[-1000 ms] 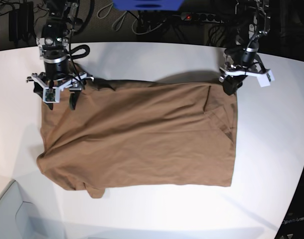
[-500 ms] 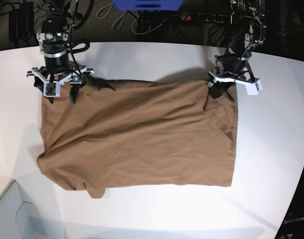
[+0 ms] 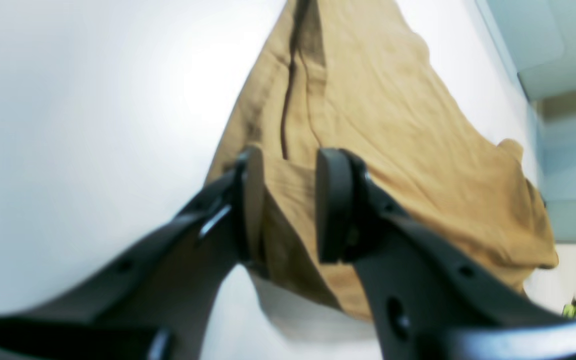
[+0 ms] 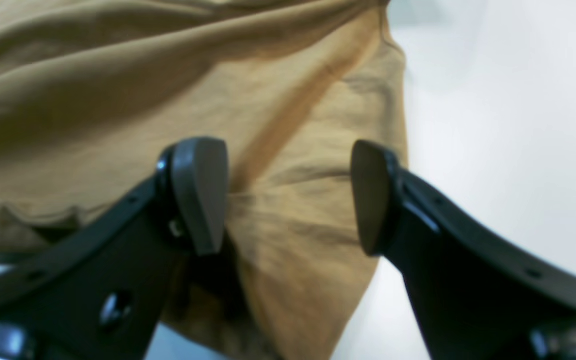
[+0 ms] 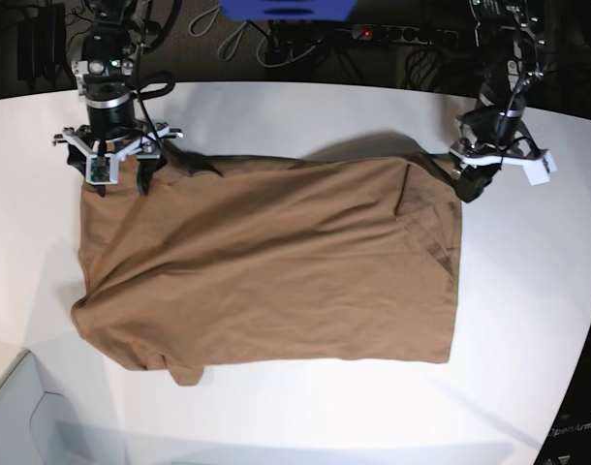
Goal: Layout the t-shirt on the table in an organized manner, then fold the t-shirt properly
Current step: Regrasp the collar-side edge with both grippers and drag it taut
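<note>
The brown t-shirt point(image 5: 276, 262) lies spread on the white table point(image 5: 528, 291), its long side running left to right in the base view. My left gripper point(image 5: 468, 186) is at the shirt's far right corner. In the left wrist view the left gripper point(image 3: 288, 205) is part open and empty above the t-shirt point(image 3: 393, 125). My right gripper point(image 5: 121, 184) stands at the far left corner. It is wide open in the right wrist view point(image 4: 288, 195), straddling the t-shirt point(image 4: 118, 90) edge.
Cables, a power strip point(image 5: 402, 34) and a blue object point(image 5: 286, 8) lie beyond the table's curved far edge. A pale grey bin point(image 5: 19, 417) sits at the near left corner. The table's edge curves in at the near right.
The left gripper swung left over the shirt's corner, then back right, now farther right. The right gripper shifted slightly toward the far edge, still open.
</note>
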Action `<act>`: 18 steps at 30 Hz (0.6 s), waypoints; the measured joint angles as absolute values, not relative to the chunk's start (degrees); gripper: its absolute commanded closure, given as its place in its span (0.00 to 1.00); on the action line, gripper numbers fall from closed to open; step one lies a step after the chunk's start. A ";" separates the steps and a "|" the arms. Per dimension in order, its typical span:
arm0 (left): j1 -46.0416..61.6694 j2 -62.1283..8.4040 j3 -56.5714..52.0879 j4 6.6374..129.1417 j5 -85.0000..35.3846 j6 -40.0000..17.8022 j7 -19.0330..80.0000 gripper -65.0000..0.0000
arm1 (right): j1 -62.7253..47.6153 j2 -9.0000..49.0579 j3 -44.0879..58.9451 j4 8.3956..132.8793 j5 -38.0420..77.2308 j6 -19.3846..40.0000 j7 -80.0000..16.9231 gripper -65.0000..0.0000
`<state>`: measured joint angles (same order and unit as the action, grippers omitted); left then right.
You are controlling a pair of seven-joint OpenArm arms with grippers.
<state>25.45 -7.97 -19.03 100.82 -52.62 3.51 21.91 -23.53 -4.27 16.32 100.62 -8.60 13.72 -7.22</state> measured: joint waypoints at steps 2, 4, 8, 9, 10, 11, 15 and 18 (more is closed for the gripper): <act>24.16 -7.81 -19.77 99.44 -52.69 3.44 22.06 0.72 | -23.51 -4.27 16.32 100.62 -8.60 13.72 -7.18 0.39; 22.28 -7.88 -19.73 97.78 -52.64 3.53 22.04 0.72 | -23.51 -4.19 16.32 100.62 -8.60 13.69 -7.22 0.39; 19.40 -7.86 -19.62 93.89 -52.82 3.40 22.04 0.72 | -23.51 -4.14 16.29 100.62 -8.60 13.72 -7.20 0.39; 19.07 -7.86 -19.64 92.66 -52.73 3.42 22.06 0.72 | -23.51 -4.12 16.32 100.62 -8.58 13.72 -7.22 0.39; 18.81 -7.88 -19.42 91.72 -52.58 3.53 22.06 0.72 | -23.51 -4.14 16.32 100.62 -8.60 13.69 -7.20 0.39; 18.81 -7.92 -18.83 91.11 -52.58 3.66 22.02 0.72 | -23.51 -4.12 16.34 100.62 -8.58 13.72 -7.20 0.39; 18.61 -7.77 -15.97 91.00 -52.56 3.51 22.11 0.72 | -23.51 -4.14 16.49 100.62 -8.60 13.72 -7.20 0.39; 18.46 -7.99 -14.98 90.08 -52.53 3.44 21.74 0.72 | -23.51 -4.12 16.49 100.62 -8.58 13.72 -7.20 0.39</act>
